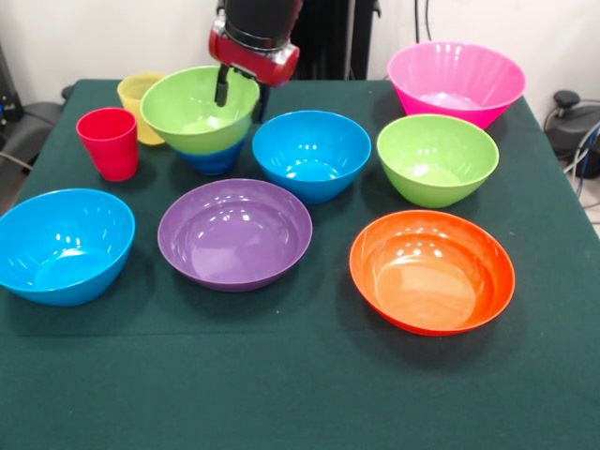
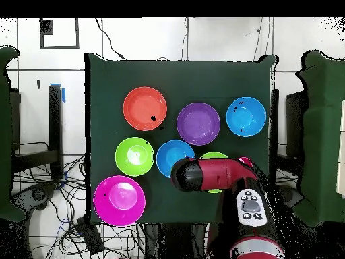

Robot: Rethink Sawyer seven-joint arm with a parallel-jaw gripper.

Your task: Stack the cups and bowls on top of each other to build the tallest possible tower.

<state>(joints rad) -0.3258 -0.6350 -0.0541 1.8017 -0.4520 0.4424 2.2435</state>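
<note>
Nearest the camera we are seeing the wide orange plastic bowl (image 1: 432, 270), the wide purple plastic bowl (image 1: 234, 233) and a light blue plastic bowl (image 1: 62, 245) sitting mouth-up on the green cloth table (image 1: 281, 394).

Behind them, at the far left, we are looking at a lime green plastic bowl (image 1: 200, 108) resting mouth-up inside the small dark blue bowl (image 1: 212, 158), a two-piece stack leaning to the left. The gripper (image 1: 242, 89) is hanging directly over that bowl's right rim, one dark finger dipping inside and the other behind the wall, so we are judging the jaws apart, straddling the rim rather than clamped. The red plastic tumbler (image 1: 110, 142) and translucent yellow tumbler (image 1: 138, 103) are standing just to the picture's left of the stack; the other bowls are lying singly to its right.
</note>
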